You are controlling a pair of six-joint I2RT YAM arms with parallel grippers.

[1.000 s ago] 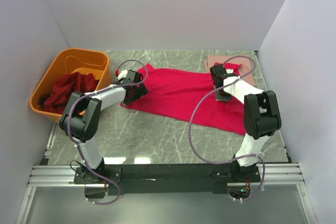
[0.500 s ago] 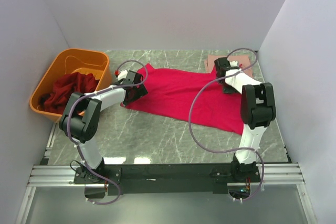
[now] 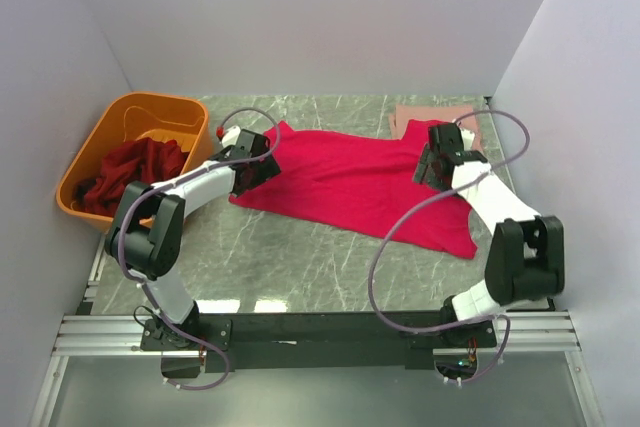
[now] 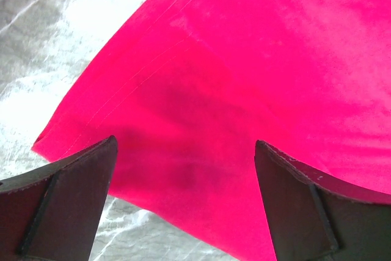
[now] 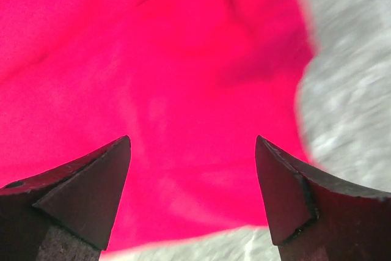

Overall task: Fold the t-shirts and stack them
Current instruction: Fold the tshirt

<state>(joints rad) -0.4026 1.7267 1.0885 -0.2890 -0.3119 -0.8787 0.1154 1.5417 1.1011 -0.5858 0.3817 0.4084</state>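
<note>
Top external: right tool [image 3: 428, 169] has let go of the crimson t-shirt [image 3: 340, 182] (left tool [image 3: 258, 175] stays spread).

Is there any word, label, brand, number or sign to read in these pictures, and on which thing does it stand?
None. No text shows on the crimson-pink t-shirt, the salmon-pink t-shirt, the orange tub or the maroon shirts in it.

Table [image 3: 300, 257], grey-green marbled top: crimson-pink shirt [image 3: 340, 172] spread flat across the middle; pale salmon shirt [image 3: 420, 114] at the far right corner; orange tub [image 3: 150, 119] at the far left (dark red shirts [image 3: 135, 172] heaped inside)
</note>
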